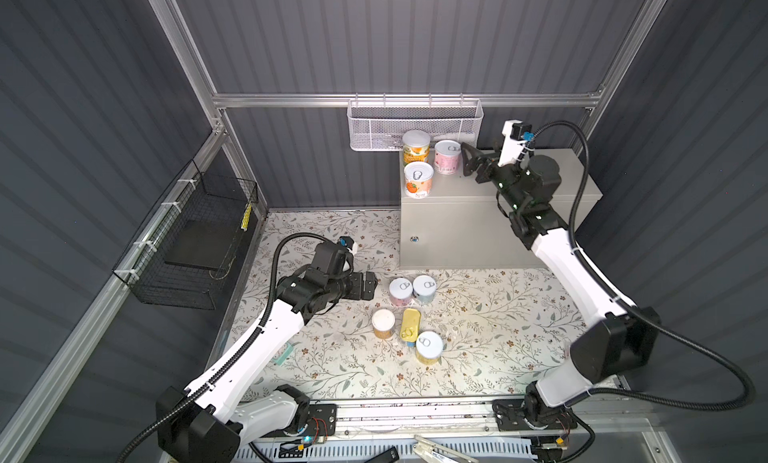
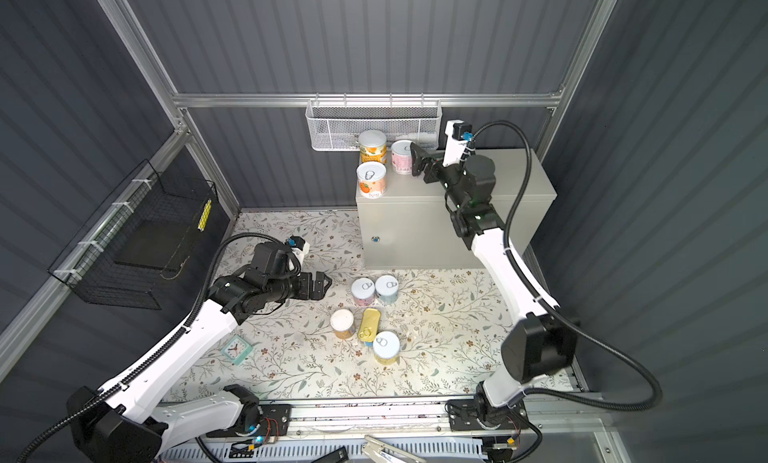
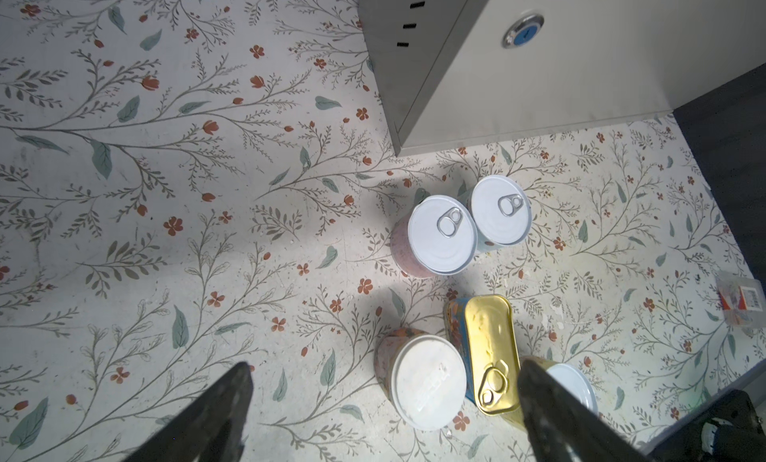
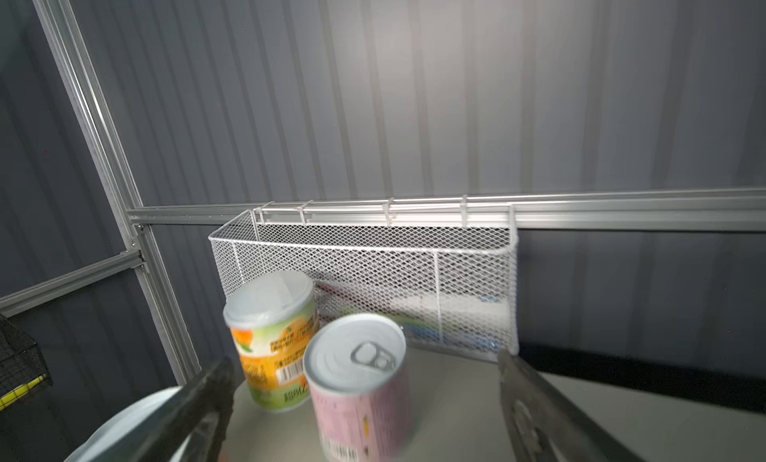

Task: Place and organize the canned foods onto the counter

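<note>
Right wrist: right hand [image 4: 364, 364] spread wide (empty)

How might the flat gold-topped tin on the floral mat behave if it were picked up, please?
The gold-topped tin looks like rigid metal, so it likely won't flex. Being oblong with flat sides, it probably won't roll. The white-lidded can stands close beside it, so a push would likely nudge that.

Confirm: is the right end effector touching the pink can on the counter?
Apart. Right wrist view: the pink can stands inside the open right end effector, with a gap showing on each side.
</note>
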Tool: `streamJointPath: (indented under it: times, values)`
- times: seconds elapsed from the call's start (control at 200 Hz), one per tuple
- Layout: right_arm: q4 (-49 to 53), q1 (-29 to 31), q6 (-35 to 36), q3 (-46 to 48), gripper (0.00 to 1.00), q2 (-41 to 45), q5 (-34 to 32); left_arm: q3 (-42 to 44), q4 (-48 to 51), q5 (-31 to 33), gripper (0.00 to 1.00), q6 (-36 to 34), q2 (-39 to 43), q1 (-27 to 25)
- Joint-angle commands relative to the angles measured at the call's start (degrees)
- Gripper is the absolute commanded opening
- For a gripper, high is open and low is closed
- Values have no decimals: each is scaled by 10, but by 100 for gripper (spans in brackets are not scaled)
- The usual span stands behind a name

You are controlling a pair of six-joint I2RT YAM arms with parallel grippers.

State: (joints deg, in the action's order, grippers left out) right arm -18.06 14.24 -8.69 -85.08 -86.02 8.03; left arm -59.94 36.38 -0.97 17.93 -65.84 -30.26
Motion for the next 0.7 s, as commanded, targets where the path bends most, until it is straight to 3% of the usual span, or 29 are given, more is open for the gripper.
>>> streamJointPath:
  times: [0.0, 0.245, 0.37, 0.52, 0.695]
  values:
    - [-5, -2, -10, 109, 99, 104, -25, 17, 30, -19, 100, -14, 9, 4]
    - [158, -2, -67, 328, 99, 360, -48, 69, 17, -55, 100, -22, 38, 3]
    - [243, -2, -105, 387, 99, 455, -52, 102, -2, -78, 100, -6, 40, 2]
    - [338, -2, -120, 410, 99, 523, -47, 128, -10, -101, 100, 9, 40, -2]
    - [418, -2, -124, 413, 99, 535, -19, 149, -25, -113, 100, 28, 33, -20]
